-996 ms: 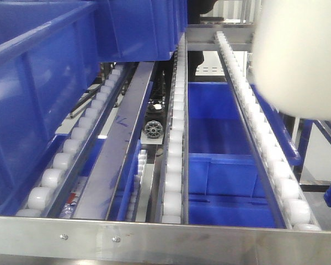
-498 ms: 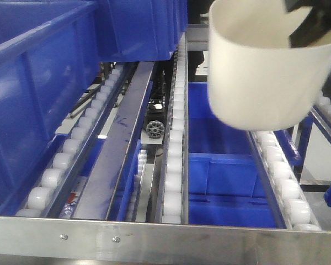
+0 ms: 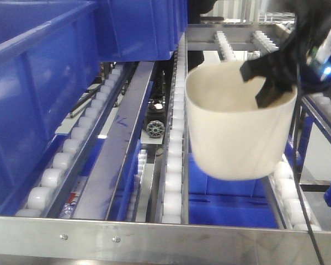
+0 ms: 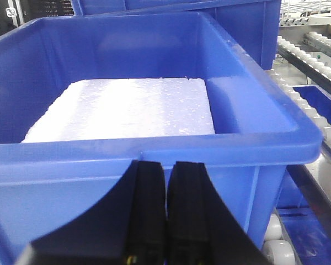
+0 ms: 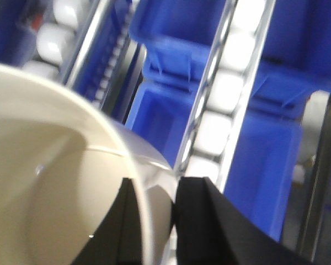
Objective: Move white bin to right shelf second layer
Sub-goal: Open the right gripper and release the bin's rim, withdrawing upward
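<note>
At the far left of the front view a large blue rectangular plastic crate (image 3: 38,105) sits on a sloping rail of small white rollers (image 3: 71,149). The left wrist view shows a blue crate with a flat white foam slab (image 4: 127,113) lying inside it, and the left gripper (image 4: 166,212) just before the crate's near wall, its two black fingers pressed together with nothing between them. Further right in the front view comes a bare stainless-steel channel (image 3: 118,160), then a middle roller rail (image 3: 174,165) of the steel-framed right shelf level. Right of that rail the smooth cream-white rounded-square plastic bin (image 3: 237,124) hangs upright and mouth-up above the gap between the rails, over another blue crate (image 3: 220,193) on the level below; whether its base touches the rollers cannot be told. The right gripper (image 5: 155,221) pinches the bin's rim at its right side, one black finger inside the wall and one outside, as the right wrist view shows.
</note>
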